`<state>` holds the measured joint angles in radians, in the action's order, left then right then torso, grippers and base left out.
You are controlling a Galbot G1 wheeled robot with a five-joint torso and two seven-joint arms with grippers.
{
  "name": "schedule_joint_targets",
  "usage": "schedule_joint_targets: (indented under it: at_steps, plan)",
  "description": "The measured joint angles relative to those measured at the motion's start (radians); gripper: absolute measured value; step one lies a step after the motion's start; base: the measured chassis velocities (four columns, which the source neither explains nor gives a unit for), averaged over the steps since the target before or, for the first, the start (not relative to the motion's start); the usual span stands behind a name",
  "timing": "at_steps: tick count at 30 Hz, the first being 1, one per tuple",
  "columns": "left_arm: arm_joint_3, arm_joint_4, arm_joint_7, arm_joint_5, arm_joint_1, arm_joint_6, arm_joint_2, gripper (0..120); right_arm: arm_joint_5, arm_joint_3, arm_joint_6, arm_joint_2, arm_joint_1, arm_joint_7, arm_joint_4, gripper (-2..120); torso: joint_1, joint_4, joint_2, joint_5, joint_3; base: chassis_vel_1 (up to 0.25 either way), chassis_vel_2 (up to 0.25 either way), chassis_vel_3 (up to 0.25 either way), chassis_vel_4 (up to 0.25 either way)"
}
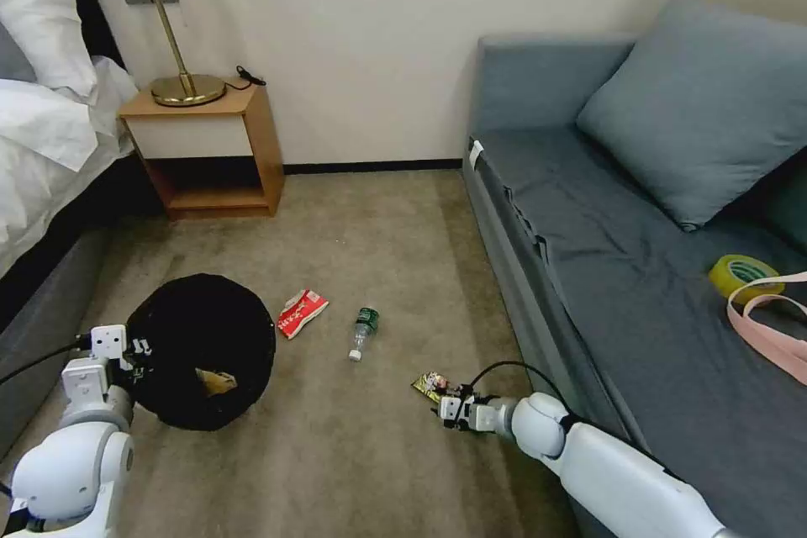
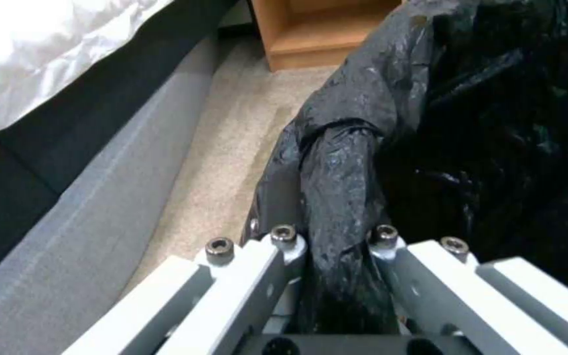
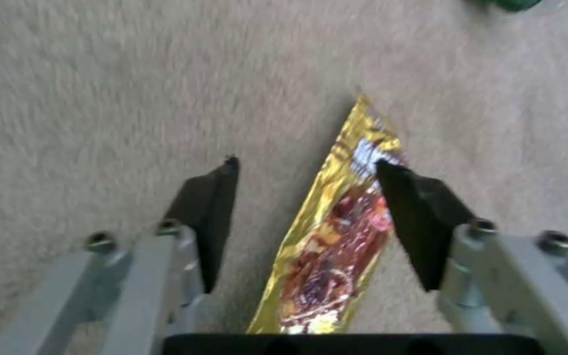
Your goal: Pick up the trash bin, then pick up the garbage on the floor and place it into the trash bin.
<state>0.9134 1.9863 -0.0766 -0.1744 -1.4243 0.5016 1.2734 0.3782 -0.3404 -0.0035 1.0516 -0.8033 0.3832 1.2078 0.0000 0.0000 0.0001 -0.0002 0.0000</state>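
The trash bin (image 1: 202, 349), round and lined with a black bag, is at the lower left of the head view, with a crumpled tan paper (image 1: 217, 382) inside. My left gripper (image 1: 134, 349) is shut on its rim; the left wrist view shows the bag's rim (image 2: 343, 197) pinched between the fingers. On the carpet lie a red-and-white packet (image 1: 301, 313), a small clear bottle (image 1: 363, 331) and a shiny snack wrapper (image 1: 433, 385). My right gripper (image 3: 303, 170) is open low over the wrapper (image 3: 333, 231), which lies between its fingers, the black pads astride it.
A grey sofa (image 1: 639, 269) runs along the right, with a cushion, a yellow tape roll (image 1: 743, 274) and a pink strap on it. A bed (image 1: 42, 185) lines the left. A wooden nightstand (image 1: 210, 151) with a lamp stands against the far wall.
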Motion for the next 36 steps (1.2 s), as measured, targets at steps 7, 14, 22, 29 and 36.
schedule_joint_targets:
  at_steps: [7, 14, 22, 29, 36]
  plan:
    - [0.007, 0.003, 0.0, -0.004, -0.011, -0.008, 0.001, 4, 0.038, 0.007, 0.02, 0.05, 0.01, -0.022, -0.079, 80, 0.0, 0.0, 0.0, 0.0, 0.0, 0.0, 0.0, 0.0, 0.0]
    - [0.012, 0.009, 0.0, -0.008, -0.02, -0.012, 0.002, 4, 0.081, 0.023, 0.038, 0.106, 0.023, -0.049, -0.156, 99, 0.0, 0.0001, 0.0, 0.0003, 0.0, 0.0, 0.0, 0.0, 0.0]
    - [0.015, 0.013, 0.0, -0.014, -0.027, -0.019, 0.002, 4, 0.103, 0.081, 0.049, 0.119, 0.02, -0.072, -0.204, 100, 0.0, 0.0002, 0.0, 0.0004, 0.0, 0.0, 0.0, 0.0, 0.0]
    - [0.006, 0.004, -0.002, -0.014, -0.015, -0.019, -0.001, 4, 0.125, 0.106, 0.056, 0.139, 0.029, -0.082, -0.243, 100, 0.0, -0.0007, 0.0, -0.0008, 0.0, 0.0, 0.0, 0.0, 0.0]
    - [0.007, -0.005, -0.003, -0.019, -0.006, -0.02, -0.009, 4, 0.137, 0.116, 0.059, 0.155, 0.049, -0.094, -0.29, 99, 0.0, 0.0001, 0.0, 0.0003, 0.0, 0.0, 0.0, 0.0, 0.0]
